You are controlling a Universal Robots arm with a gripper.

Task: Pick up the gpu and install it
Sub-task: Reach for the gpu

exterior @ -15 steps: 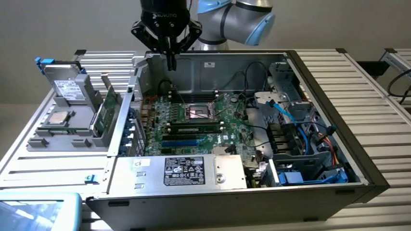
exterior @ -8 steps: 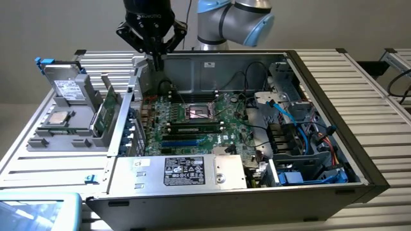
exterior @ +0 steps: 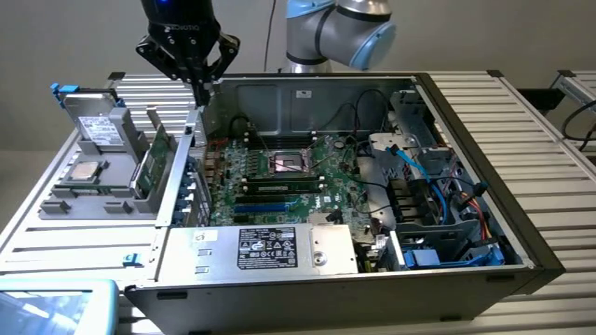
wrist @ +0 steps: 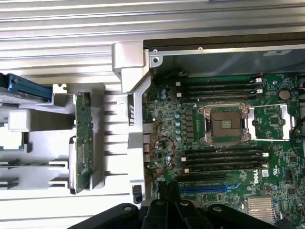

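Observation:
The gpu (exterior: 156, 159) stands on its edge in a slot of the grey holder (exterior: 93, 202), at the exterior view's left of the open computer case (exterior: 447, 181). In the wrist view the gpu (wrist: 83, 138) appears edge-on as a narrow green board with a metal bracket. My gripper (exterior: 199, 85) hangs above the case's near-left wall, higher than the gpu and apart from it. Its black fingers (wrist: 167, 198) are pressed together with nothing between them. The motherboard (exterior: 279, 181) lies bare inside the case, with a blue slot (exterior: 265, 207) and black slots.
The holder also carries a silver hard drive (exterior: 97, 129) with a white label and a square chip (exterior: 86, 169). A power supply (exterior: 265, 248) fills the case's front. Cables and drive bays (exterior: 437, 202) crowd the case's right side. A pale blue-framed screen (exterior: 51, 307) sits at the lower left.

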